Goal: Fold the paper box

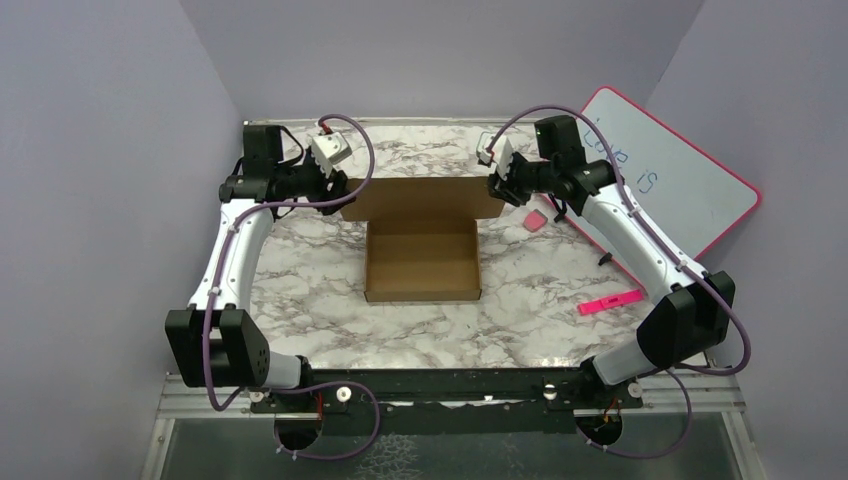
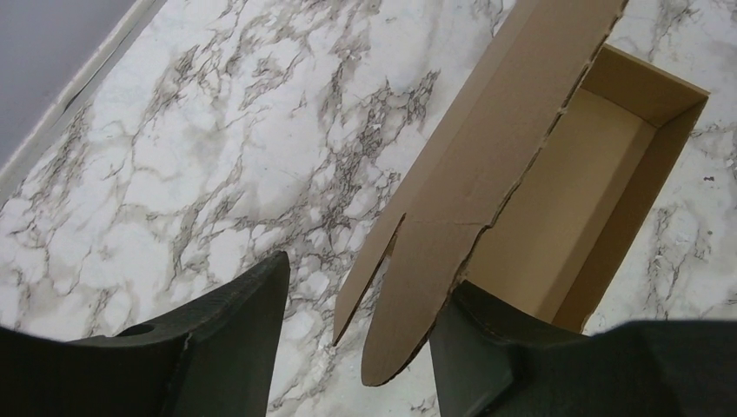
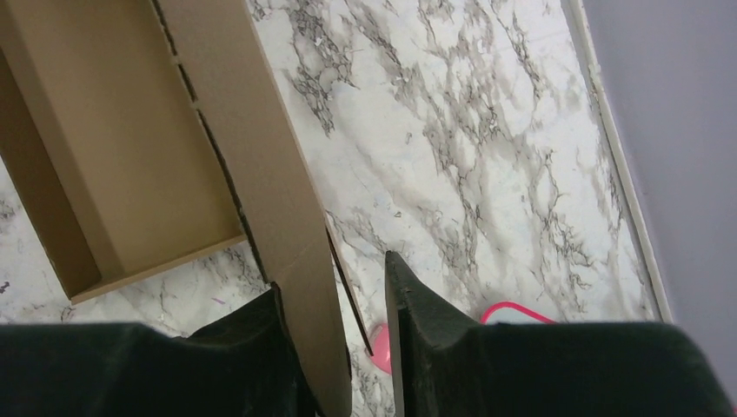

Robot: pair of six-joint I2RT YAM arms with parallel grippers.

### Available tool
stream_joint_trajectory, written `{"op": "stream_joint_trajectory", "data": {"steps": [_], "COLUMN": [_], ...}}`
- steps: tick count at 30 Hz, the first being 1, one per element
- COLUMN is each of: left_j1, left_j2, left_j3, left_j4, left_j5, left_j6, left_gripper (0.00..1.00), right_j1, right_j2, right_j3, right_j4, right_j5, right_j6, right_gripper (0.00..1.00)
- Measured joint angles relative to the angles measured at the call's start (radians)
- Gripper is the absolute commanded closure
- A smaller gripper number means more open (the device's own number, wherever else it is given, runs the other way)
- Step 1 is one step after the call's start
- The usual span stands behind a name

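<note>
The paper box (image 1: 422, 262) is a shallow brown cardboard tray in the middle of the table, with its wide lid panel (image 1: 420, 198) standing up along the far side. My left gripper (image 1: 341, 190) is at the lid's left end. In the left wrist view (image 2: 369, 274) its jaws are wide apart, and the lid's rounded ear (image 2: 426, 295) sits between them against the right finger. My right gripper (image 1: 497, 185) is at the lid's right end. In the right wrist view (image 3: 335, 278) the lid panel (image 3: 295, 261) lies against the left finger, with a gap to the right finger.
A pink-rimmed whiteboard (image 1: 670, 180) leans at the back right. A pink eraser (image 1: 535, 221) lies just right of the lid and also shows in the right wrist view (image 3: 381, 347). A pink marker (image 1: 610, 301) lies at the right front. Purple walls close in the table.
</note>
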Motion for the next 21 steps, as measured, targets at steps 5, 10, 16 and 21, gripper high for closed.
{"op": "stream_joint_trajectory", "data": {"steps": [5,10,16,21], "left_j1": [0.0,0.0,0.0,-0.002], "left_j2": [0.034,0.051,0.051,0.051], "left_j3": [0.025,0.026,0.026,0.026], "left_j4": [-0.011,-0.017,-0.024,-0.027], "left_j5": [0.039,0.043,0.048,0.053], "left_j6": [0.001,0.005,0.004,0.0], "left_gripper": [0.53,0.66,0.86,0.94], "right_j1": [-0.003,-0.008,-0.008,-0.009], "right_j2": [0.0,0.0,0.0,0.0], "right_j3": [0.006,0.006,0.006,0.006], "right_j4": [-0.01,-0.011,-0.015,-0.014], "right_j5": [-0.005,-0.006,-0.022,-0.035], "right_j6": [-0.003,-0.01,-0.012,0.01], "right_gripper": [0.72,0.82,0.99,0.99]}}
